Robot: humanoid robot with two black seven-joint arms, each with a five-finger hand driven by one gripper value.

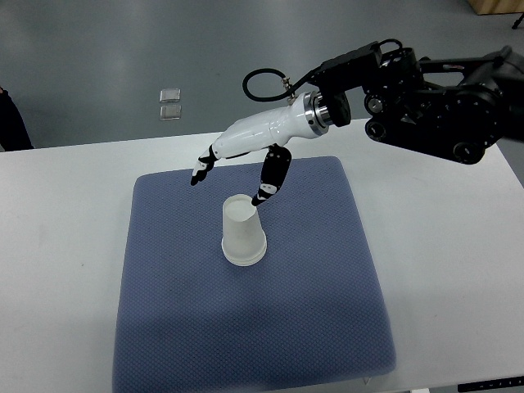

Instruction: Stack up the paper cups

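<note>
Here, right robot hand point(237, 160) spread wide above upturned paper cup point(243, 232), blue mat point(311, 286) on white table point(57, 237).

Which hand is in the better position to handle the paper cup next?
Right. The right hand is over the blue mat, fingers spread, one fingertip close to the upside-down paper cup. The left arm is not in view.

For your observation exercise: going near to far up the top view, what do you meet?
Blue mat → upside-down paper cup → right hand, open above the cup → two small clear objects on the grey floor.
</note>
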